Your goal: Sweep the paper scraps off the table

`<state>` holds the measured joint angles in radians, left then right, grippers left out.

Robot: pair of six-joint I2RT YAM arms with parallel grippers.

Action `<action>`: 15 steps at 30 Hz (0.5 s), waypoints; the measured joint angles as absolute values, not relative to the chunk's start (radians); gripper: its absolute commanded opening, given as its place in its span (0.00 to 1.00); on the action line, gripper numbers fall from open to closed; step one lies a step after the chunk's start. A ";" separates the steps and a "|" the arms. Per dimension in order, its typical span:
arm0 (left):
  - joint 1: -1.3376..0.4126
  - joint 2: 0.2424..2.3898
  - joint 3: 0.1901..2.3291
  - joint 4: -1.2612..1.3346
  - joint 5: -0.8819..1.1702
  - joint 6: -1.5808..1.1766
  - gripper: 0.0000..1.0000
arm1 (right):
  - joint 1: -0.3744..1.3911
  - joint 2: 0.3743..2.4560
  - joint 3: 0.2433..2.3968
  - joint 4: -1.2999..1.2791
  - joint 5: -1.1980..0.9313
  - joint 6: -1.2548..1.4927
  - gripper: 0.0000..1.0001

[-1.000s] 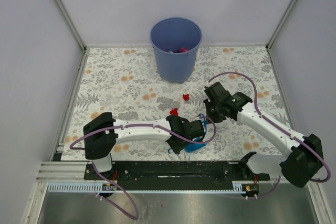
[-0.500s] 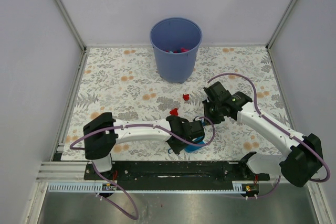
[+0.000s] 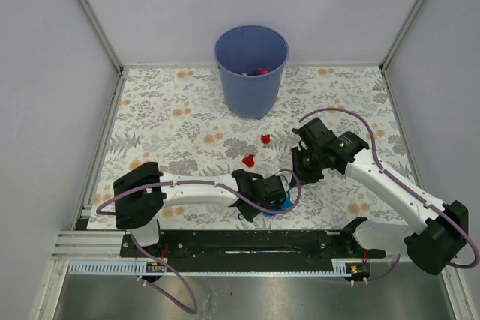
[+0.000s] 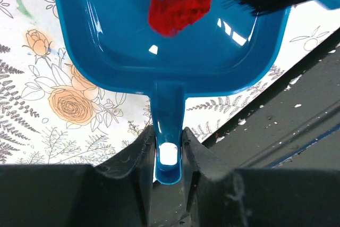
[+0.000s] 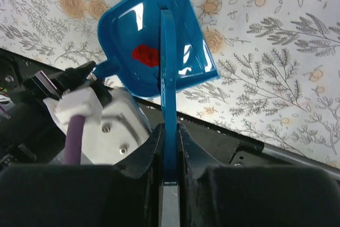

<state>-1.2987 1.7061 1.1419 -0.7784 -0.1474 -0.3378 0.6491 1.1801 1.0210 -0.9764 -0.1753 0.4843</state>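
**A:** What is at the near edge of the table (image 3: 165, 118)?

**B:** The left gripper (image 4: 169, 137), a little right of that edge's middle. Its jaws pinch the handle of a blue dustpan (image 4: 106, 41), and the pan sits over the flower print just inside the edge.

**A:** Is anything in it?

**B:** One of the paper scraps (image 4: 179, 7), red and crumpled, on the pan's floor. The black bristles of a blue brush (image 5: 168, 67) reach in just beside it.

**A:** Who holds the brush?

**B:** The right gripper (image 5: 170, 134), with its jaws clamped on the brush handle above the pan.

**A:** And farther out?

**B:** A nearer scrap (image 3: 248, 160) and a farther scrap (image 3: 265, 139) lie loose near the table's middle, apart from each other. At the far edge stands a blue bucket (image 3: 251, 88) with red bits inside.
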 measured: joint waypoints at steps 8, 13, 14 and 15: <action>-1.298 1.684 1.099 -0.746 -0.173 -0.350 0.00 | 0.659 1.137 1.134 -1.105 -0.009 0.563 0.00; -1.298 1.662 1.089 -0.744 -0.181 -0.363 0.00 | 0.660 1.069 1.220 -1.128 0.125 0.624 0.00; -1.298 1.657 1.089 -0.743 -0.183 -0.364 0.00 | 0.661 1.060 1.229 -1.132 0.143 0.632 0.00; -1.298 1.651 1.089 -0.743 -0.186 -0.366 0.00 | 0.661 1.049 1.238 -1.139 0.167 0.642 0.00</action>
<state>-1.2976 1.6508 1.0889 -0.7433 -0.1856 -0.3660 0.6609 1.0492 1.2381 -1.1393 0.1673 0.6422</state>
